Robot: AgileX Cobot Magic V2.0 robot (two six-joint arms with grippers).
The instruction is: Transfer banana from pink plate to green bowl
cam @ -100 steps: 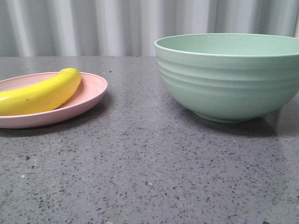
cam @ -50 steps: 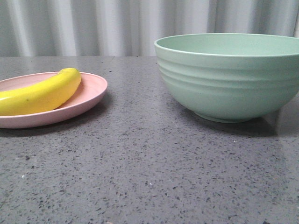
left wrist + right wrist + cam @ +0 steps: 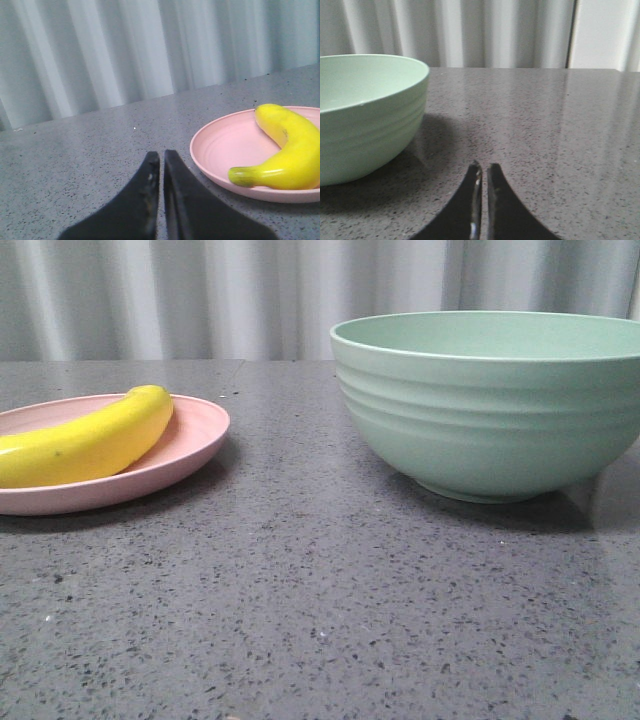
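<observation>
A: Where does the job stand?

B: At the very start, I'd judge. The banana (image 3: 85, 443) lies on the plate (image 3: 195, 435), at the left of the surface (image 3: 300, 590) in the front view. The bowl (image 3: 490, 405) stands to the right, well apart from the plate, and as much of its inside as shows holds nothing.

A: And the arms?

B: Neither shows in the front view. Each wrist camera shows its own fingers. The left gripper (image 3: 161, 160) has its fingers closed, only a thin slit between the tips, gripping nothing. It hangs near the plate, to one side of it and not touching. The right gripper (image 3: 483, 170) is likewise closed and empty, beside the bowl.

A: So which arm ought to do the picking?

B: The left, I'd say, since the banana sits in front of it. In its view the dark stem end points toward the near rim of the plate and the body curves away across it.

A: What does the next move call for?

B: The left fingers must part first, wide enough to span the banana's body. Then the arm should swing over the plate and come down across the banana's middle, fingers on either side, not along its length.

A: Any risk?

B: The skin looks glossy, so a grip near an end could slip. The bowl is tall, so the lift must clear its rim.
</observation>
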